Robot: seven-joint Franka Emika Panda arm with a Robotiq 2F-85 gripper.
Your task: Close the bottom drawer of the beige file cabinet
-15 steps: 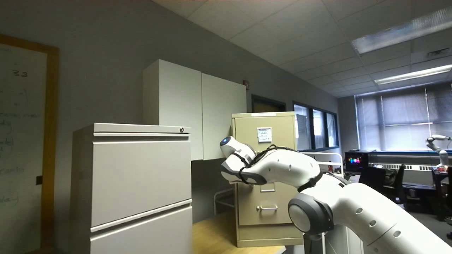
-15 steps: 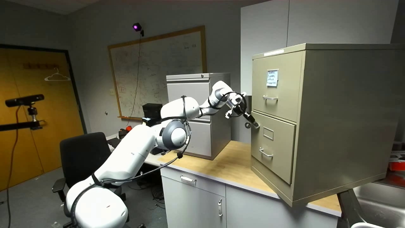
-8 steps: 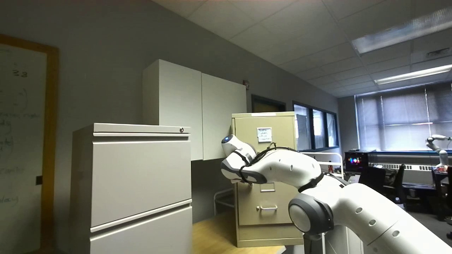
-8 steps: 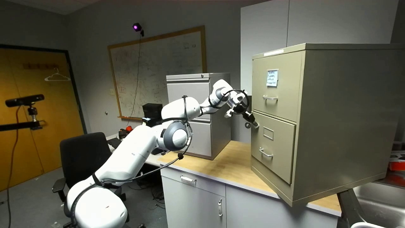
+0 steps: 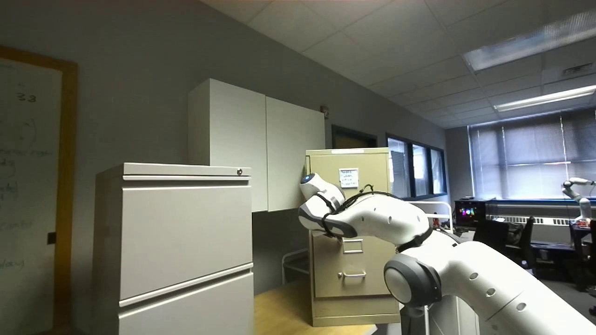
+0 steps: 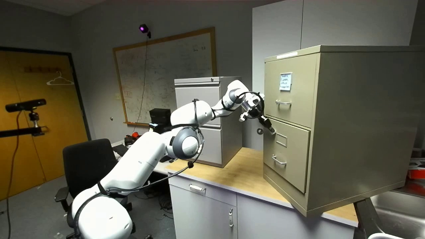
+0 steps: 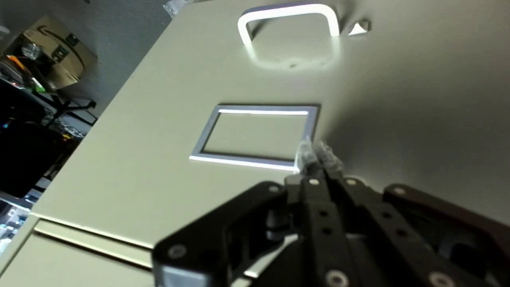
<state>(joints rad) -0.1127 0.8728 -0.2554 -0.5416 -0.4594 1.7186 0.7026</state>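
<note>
The beige file cabinet [image 6: 362, 126] stands upright and shows in both exterior views [image 5: 349, 160]. Its bottom drawer [image 6: 294, 156] looks nearly flush, with a thin dark gap along its top and side edges. The drawer has a metal pull [image 7: 289, 12] and an empty label holder [image 7: 255, 135]. My gripper [image 6: 273, 131] is at the drawer front's upper part, beside the label holder. In the wrist view its clear-wrapped fingertips [image 7: 314, 157] are together with nothing between them, by the holder's corner. Whether they touch the metal I cannot tell. The wrist hides the gripper in an exterior view.
The top drawer [image 6: 292, 89] with its paper label is above my gripper. A grey-white cabinet [image 6: 230, 122] stands on the wooden counter [image 6: 245, 166] near my arm. White wall cupboards [image 5: 237, 139] hang behind. A sink [image 6: 395, 212] lies beside the beige cabinet.
My gripper has shifted slightly right along the drawer front, toward the label holder. The wrist has risen a little and moved right. The drawer shows no visible movement.
</note>
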